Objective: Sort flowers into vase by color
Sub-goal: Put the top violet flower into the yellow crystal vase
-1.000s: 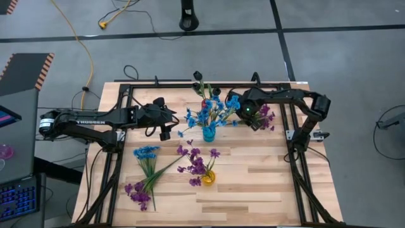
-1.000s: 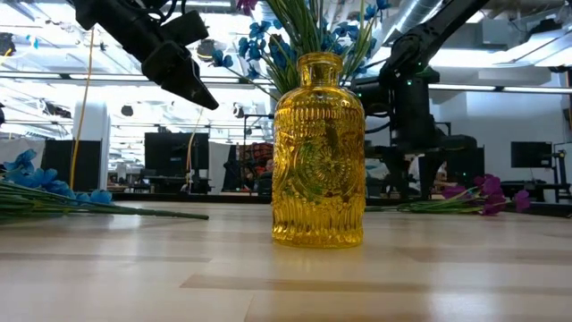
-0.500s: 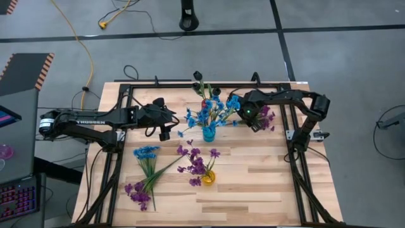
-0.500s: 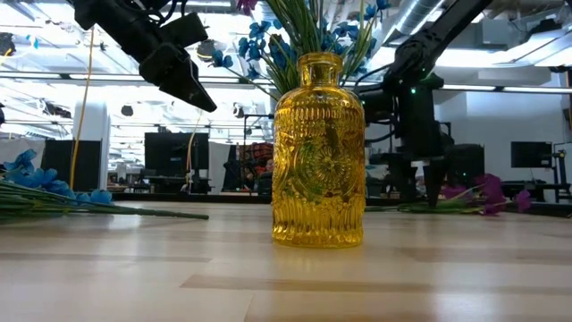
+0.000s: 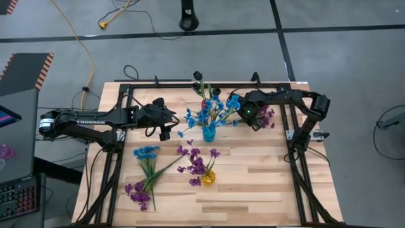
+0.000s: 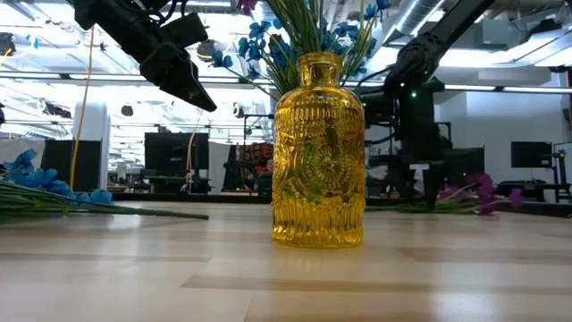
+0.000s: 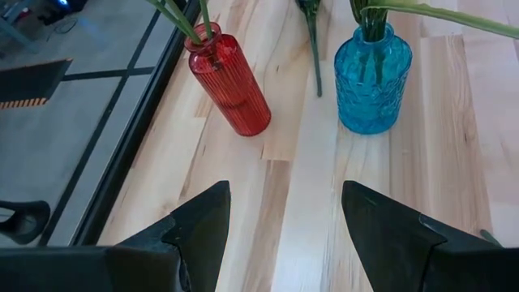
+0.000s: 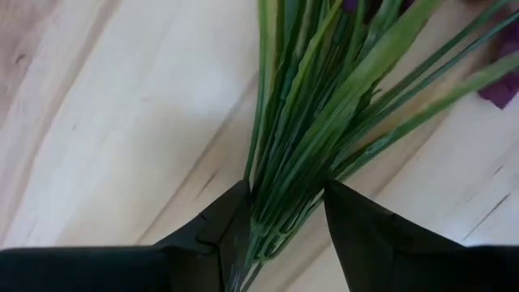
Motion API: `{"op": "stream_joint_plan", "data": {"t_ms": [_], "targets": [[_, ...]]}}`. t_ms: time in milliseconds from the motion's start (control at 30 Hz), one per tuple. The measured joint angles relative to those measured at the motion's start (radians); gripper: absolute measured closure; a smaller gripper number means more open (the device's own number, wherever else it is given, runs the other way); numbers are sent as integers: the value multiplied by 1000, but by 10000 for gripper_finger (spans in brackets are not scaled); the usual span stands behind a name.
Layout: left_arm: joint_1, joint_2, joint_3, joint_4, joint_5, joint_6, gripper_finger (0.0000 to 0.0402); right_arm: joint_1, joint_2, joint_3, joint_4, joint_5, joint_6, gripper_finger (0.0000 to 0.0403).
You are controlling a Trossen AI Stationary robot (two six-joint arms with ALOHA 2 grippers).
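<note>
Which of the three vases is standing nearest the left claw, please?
The red vase, nearest the left claw; the blue vase stands beyond it, the yellow vase apart.

Left tool (image 7: 280, 223) raised, fingers apart, right tool (image 8: 284, 219) lowered, not yet gripping

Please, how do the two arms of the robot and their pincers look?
Both arms are dark, jointed tubes. The left arm bears white lettering, and the right arm shows a green light. Each pincer, left pincer and right pincer, has two black, pointed fingers.
</note>
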Motion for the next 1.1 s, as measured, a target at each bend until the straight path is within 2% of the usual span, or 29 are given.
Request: {"op": "stream_joint_plan", "data": {"t_ms": [200, 733, 1100], "targets": [[0, 0, 0, 0, 0, 0, 175, -19, 0, 0, -26, 1, -48, 245], [0, 0, 0, 0, 0, -16, 175, -32, 0, 0, -48, 1, -317, 376], [0, 0, 0, 0, -1, -43, 175, -16, -1, 0, -59, 20, -459, 376]]}}
